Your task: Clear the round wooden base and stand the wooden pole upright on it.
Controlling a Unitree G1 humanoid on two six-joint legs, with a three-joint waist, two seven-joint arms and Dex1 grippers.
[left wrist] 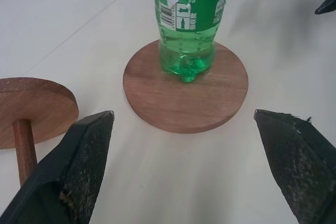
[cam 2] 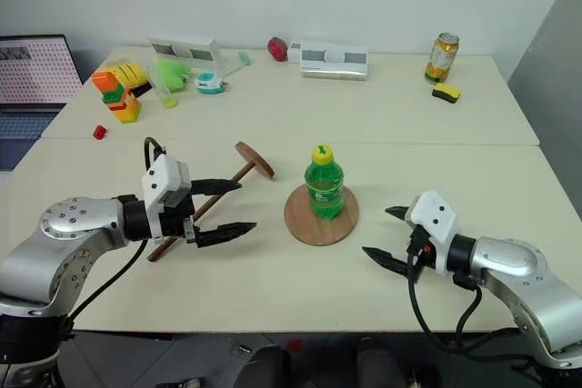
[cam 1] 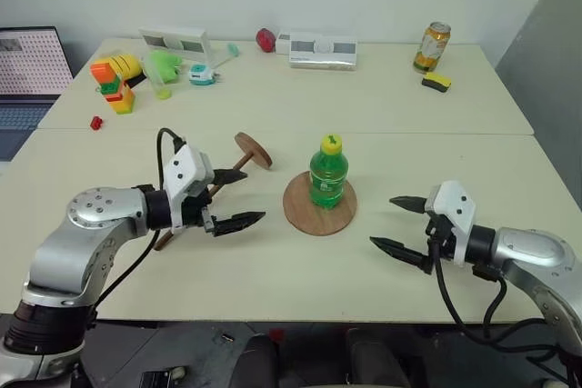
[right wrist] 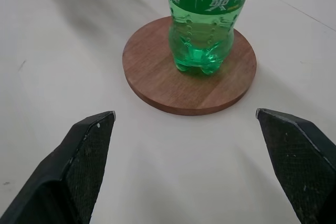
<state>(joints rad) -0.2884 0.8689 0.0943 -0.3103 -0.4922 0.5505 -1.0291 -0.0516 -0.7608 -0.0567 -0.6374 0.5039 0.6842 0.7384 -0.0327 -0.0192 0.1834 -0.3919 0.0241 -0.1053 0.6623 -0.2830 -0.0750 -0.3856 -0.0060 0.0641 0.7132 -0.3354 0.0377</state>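
The round wooden base (cam 1: 302,212) lies flat in the middle of the table, and a green bottle (cam 1: 328,173) with a yellow cap stands upright on it. The wooden pole (cam 1: 253,149) lies on the table to the base's left, its disc end pointing toward the far side. Its rod runs under my left gripper (cam 1: 250,197). That gripper hovers open over the rod, aimed at the bottle, holding nothing. My right gripper (cam 1: 383,222) is open and empty to the right of the base, also facing the bottle. The wrist views show the base (left wrist: 210,98) (right wrist: 157,77) ahead between the wide-apart fingers.
At the far left are a laptop (cam 1: 27,70), coloured toys (cam 1: 118,79) and a small red block (cam 1: 95,122). White boxes (cam 1: 323,50), a drink can (cam 1: 432,46) and a yellow sponge (cam 1: 437,82) sit along the far side. A table seam crosses behind the bottle.
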